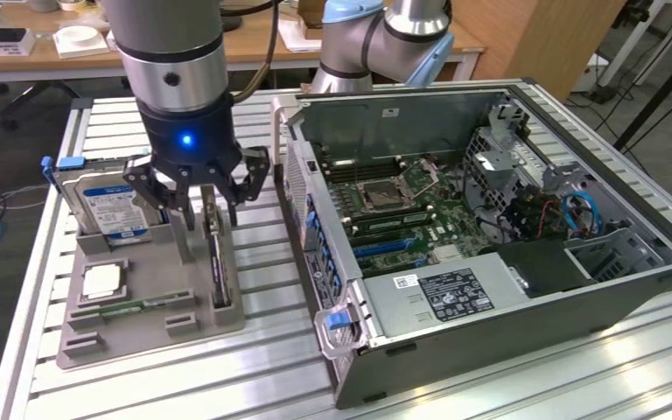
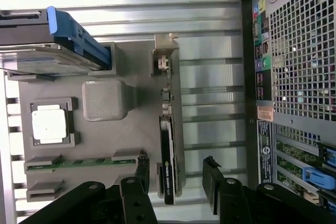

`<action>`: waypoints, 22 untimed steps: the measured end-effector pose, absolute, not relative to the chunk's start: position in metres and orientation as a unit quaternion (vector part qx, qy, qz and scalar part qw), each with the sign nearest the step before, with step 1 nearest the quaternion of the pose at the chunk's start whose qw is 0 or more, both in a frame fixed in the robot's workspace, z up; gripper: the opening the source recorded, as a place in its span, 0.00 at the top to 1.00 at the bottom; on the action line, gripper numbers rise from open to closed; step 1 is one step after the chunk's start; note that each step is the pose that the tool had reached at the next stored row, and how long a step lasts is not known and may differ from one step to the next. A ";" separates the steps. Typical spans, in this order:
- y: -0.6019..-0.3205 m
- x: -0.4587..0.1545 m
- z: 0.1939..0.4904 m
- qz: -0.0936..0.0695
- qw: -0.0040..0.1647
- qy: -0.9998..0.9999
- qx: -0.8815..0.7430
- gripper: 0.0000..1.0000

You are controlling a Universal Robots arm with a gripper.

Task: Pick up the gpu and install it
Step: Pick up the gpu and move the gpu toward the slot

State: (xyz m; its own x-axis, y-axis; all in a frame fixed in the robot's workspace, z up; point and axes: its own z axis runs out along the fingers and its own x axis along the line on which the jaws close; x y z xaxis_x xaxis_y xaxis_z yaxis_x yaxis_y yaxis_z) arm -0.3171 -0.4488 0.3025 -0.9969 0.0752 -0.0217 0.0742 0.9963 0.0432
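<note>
The gripper (image 1: 202,203) hangs wide open with a finger either side of the gpu (image 1: 214,254), which stands on edge in the grey holder (image 1: 137,328), left of the open computer case (image 1: 616,302) in the exterior view, apparently so its top edge can be grasped.

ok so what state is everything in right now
end effector: open, straddling the gpu, not gripping
gpu: standing on edge in the grey holder, not installed
hard drive: upright in the holder
cpu: flat in its recess
memory stick: flat in its slot
computer case: side open, motherboard exposed
</note>
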 end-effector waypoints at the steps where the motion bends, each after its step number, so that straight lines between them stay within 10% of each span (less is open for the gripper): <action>1: -0.449 -0.317 0.302 0.021 0.012 0.999 0.037 0.47; 22: -0.449 -0.317 0.291 0.021 0.012 0.999 0.037 0.47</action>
